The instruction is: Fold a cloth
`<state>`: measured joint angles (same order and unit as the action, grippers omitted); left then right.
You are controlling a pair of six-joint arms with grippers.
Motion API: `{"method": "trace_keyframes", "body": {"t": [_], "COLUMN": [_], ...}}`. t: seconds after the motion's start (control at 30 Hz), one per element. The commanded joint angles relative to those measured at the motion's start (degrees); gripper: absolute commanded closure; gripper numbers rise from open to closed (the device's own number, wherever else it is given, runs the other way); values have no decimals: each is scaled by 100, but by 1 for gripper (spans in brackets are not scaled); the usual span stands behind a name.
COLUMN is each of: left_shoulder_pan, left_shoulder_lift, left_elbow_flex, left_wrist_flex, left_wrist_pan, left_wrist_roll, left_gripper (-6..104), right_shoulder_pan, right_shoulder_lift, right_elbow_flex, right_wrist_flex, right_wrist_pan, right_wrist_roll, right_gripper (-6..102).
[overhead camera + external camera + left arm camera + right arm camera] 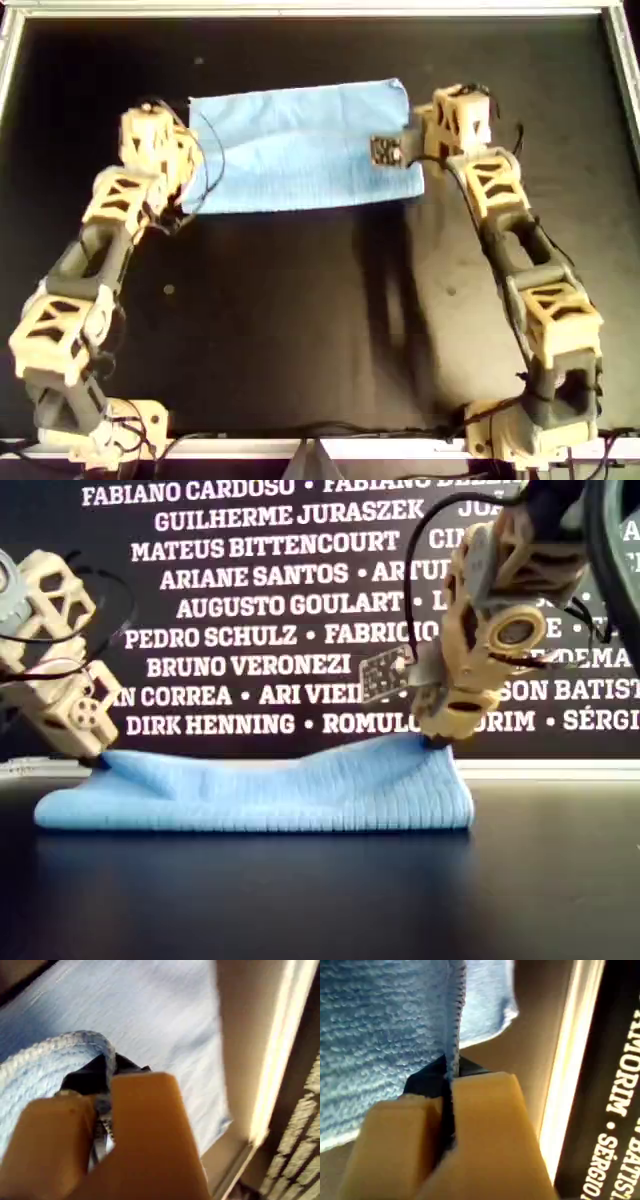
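the cloth (300,145) lies folded over into a long band on the black table (300,330), toward the far edge in the overhead view, its doubled edge facing the exterior camera. it looks thin, light and floppy, a towelling weave that sags between holds, so i'd judge it wants pinching at corners or hems, both ends together, or it will slump. the left gripper (105,1105) is clamped on a rolled lip of fabric; the right gripper (451,1110) is pinched tight on a hem edge. the wrist views show those bites plainly, which the overhead view hides under the arms. the exterior view shows what the overhead cannot: the cloth rises slightly under the right gripper, lifted off the table there
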<state>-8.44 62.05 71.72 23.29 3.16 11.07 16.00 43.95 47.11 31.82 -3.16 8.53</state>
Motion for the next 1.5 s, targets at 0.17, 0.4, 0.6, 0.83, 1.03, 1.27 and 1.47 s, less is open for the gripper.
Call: {"method": "trace_keyframes", "body": {"t": [0.17, 0.4, 0.6, 0.83, 1.03, 1.27, 1.47], "left_shoulder_pan": [281, 202, 229, 202, 202, 255, 272], "left_shoulder_lift": [-606, -1081, -1406, -1450, -1450, -1573, -1477], "left_elbow_flex": [-1547, -2180, -2602, -2663, -2637, -2654, -2602], "left_wrist_flex": [-105, -105, -105, -105, -97, -97, -88], "left_wrist_pan": [-18, 79, 79, 97, -9, -9, -9], "left_wrist_roll": [18, 18, 18, 18, 18, 18, 18], "left_gripper": [98, 97, 96, 79, 47, 38, 37], "right_shoulder_pan": [-53, -44, -53, -53, -70, -88, -176], "right_shoulder_lift": [-870, -1837, -2540, -2874, -2874, -2742, -2698], "right_elbow_flex": [-2039, -3489, -4553, -4852, -4852, -4852, -5063], "right_wrist_flex": [-264, -264, -264, -264, -264, -264, -264], "right_wrist_pan": [-62, -62, 26, 44, 44, 44, 35], "right_wrist_roll": [35, 35, 35, 26, 26, 35, 26], "right_gripper": [97, 97, 97, 77, 53, 46, 46]}}
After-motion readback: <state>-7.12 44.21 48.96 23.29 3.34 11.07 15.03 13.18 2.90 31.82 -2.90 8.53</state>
